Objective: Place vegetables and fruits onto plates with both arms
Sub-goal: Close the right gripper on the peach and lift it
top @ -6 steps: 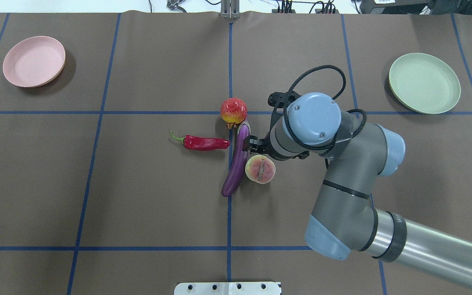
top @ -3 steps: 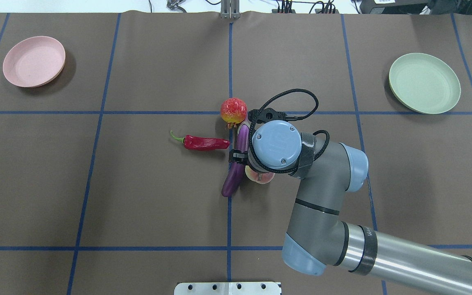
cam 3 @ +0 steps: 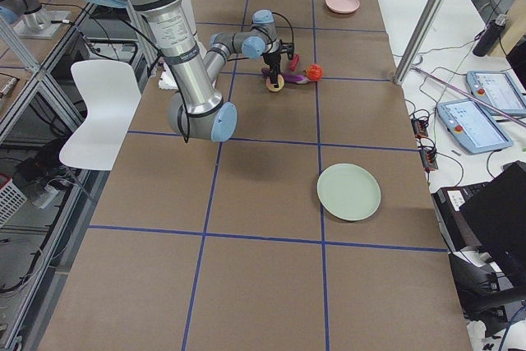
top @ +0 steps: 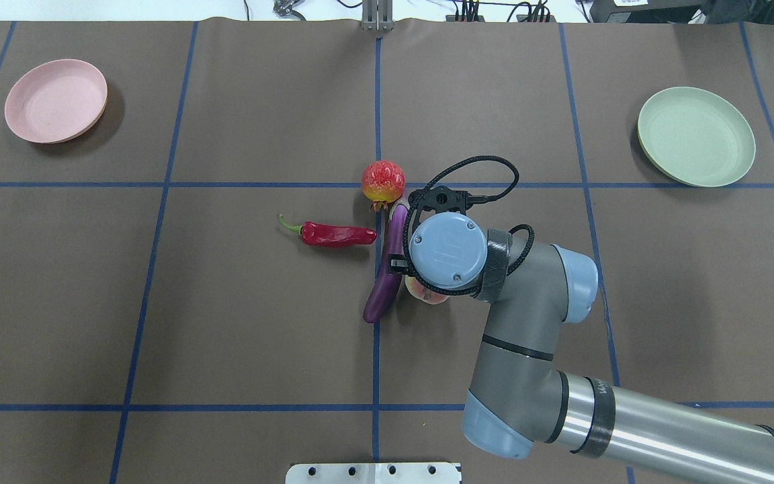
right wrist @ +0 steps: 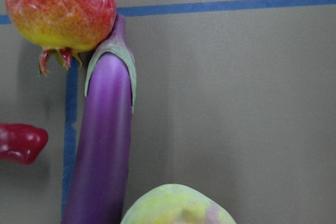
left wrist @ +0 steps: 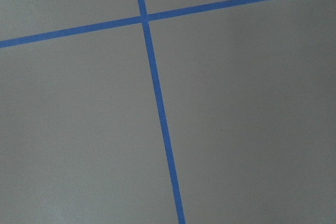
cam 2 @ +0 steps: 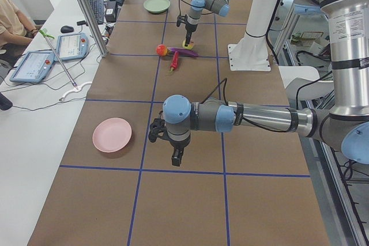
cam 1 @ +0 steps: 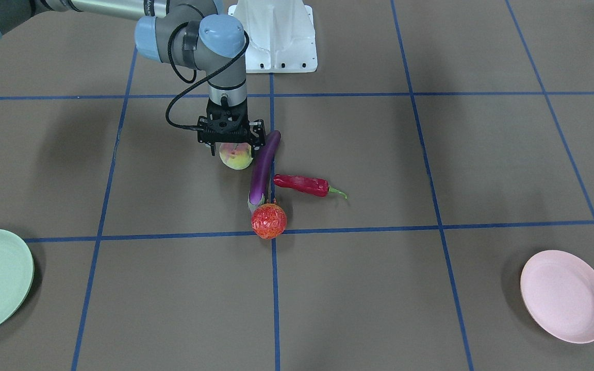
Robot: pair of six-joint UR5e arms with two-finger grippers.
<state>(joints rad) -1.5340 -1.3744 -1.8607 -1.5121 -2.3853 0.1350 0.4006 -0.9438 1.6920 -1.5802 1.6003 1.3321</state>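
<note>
Overhead exterior: eggplant (top: 380, 297) runs near-to-far, stem toward the table (top: 226, 316) far edge. Right gripper (cam 1: 231, 149) fingers spread astride peach (cam 1: 236, 159); left gripper (cam 2: 175, 157) empty, open or closed unclear.

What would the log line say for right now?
right gripper: open around peach | left gripper: above bare table | pink plate, green plate: empty

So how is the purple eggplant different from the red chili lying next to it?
The eggplant is purple and clearly longer; the chili is red and shorter, with a thin green stem. The eggplant lies roughly along the blue centre line, while the chili lies across it. The eggplant's stem end touches the orange-red ball; the chili touches nothing, judging by the right wrist view. Both are glossy and slim, and both lie flat on the table.
</note>
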